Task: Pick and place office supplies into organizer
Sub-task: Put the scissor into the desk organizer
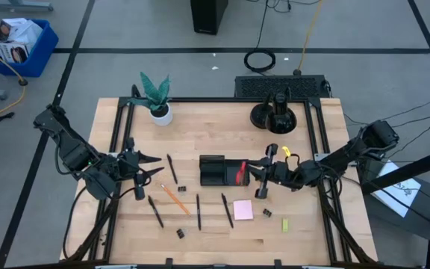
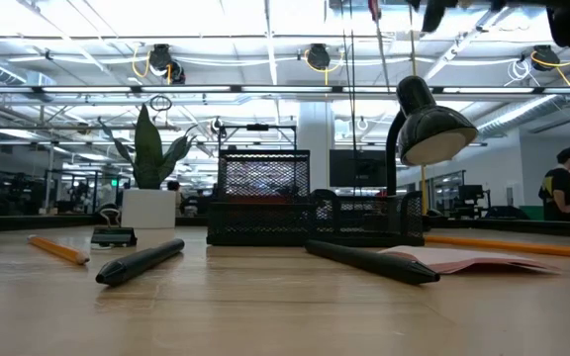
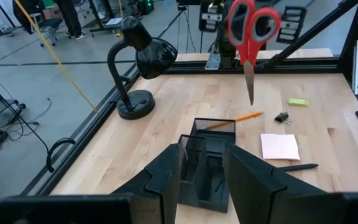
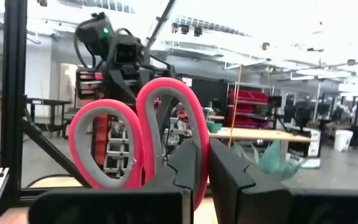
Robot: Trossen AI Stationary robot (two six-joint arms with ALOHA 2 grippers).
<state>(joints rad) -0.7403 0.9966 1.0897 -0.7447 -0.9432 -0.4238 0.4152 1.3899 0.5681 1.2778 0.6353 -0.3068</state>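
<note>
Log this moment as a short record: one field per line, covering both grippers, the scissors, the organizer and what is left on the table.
right gripper: shut on the scissors, held in the air, blades pointing down
left gripper: open, empty, at the table's left side
organizer: black mesh tray at mid-table
scissors position: over the organizer's right end, not yet released
loose on table: pens, orange pencil, pink sticky-note pad, binder clip, yellow-green piece
</note>
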